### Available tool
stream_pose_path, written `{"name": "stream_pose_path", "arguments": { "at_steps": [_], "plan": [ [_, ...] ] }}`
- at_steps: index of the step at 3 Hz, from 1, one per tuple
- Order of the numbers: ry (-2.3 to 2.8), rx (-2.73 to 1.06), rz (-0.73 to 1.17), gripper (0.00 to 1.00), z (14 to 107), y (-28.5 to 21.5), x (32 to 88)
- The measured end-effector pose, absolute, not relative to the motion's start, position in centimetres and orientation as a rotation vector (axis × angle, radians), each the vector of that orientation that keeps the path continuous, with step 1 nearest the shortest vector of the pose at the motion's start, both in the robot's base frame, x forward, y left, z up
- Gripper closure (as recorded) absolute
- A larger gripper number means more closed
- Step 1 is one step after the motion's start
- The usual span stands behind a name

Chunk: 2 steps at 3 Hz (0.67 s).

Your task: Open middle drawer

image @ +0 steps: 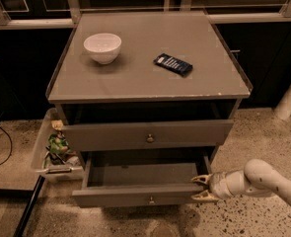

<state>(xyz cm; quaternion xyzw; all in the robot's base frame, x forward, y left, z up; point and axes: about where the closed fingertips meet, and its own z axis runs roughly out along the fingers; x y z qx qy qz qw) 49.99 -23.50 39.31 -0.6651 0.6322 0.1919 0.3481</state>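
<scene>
The middle drawer (135, 195) is a grey flat front with a small round knob (151, 200). It stands pulled out well beyond the cabinet, and its bare inside shows. Above it is the taller top drawer (147, 135) with its own knob, out only slightly. The lowest drawer is hidden beneath the open one. My gripper (199, 188) reaches in from the right on a white arm (256, 179). It sits at the right end of the middle drawer's front, with its fingers one above the other.
A white bowl (102, 47) and a dark blue flat packet (173, 64) lie on the cabinet top (135, 83). A pale bin (39, 152) with snack bags stands on the floor to the left. A white post (290, 100) rises at the right.
</scene>
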Motion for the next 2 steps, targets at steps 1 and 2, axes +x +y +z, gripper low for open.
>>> {"name": "stream_pose_path", "arguments": {
  "at_steps": [1, 2],
  "plan": [
    [1.638, -1.724, 0.496, 0.87, 39.48, -23.50, 49.99],
    [1.638, -1.724, 0.496, 0.87, 39.48, -23.49, 49.99]
  ]
}}
